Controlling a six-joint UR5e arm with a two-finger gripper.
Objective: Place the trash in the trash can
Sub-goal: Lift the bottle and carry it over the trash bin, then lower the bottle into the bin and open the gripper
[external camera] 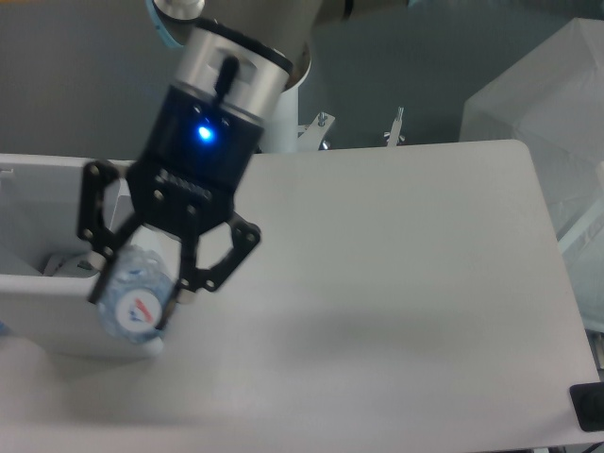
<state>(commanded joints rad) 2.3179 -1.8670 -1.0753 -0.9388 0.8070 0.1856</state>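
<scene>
My gripper [142,302] is lifted close to the camera and is shut on the crushed clear bluish bottle [135,294], whose white cap end faces the lens. It hangs over the right wall of the white trash can [38,311] at the left edge. A flat clear-and-white packet [71,264] lies inside the can, partly hidden by the gripper fingers. A blue light glows on the gripper body.
The white table [406,283] stretches to the right. A translucent plastic cover [538,104] stands past the table's far right corner. A small black object [587,408] sits at the lower right edge. The arm's mount bracket [321,127] is at the table's back.
</scene>
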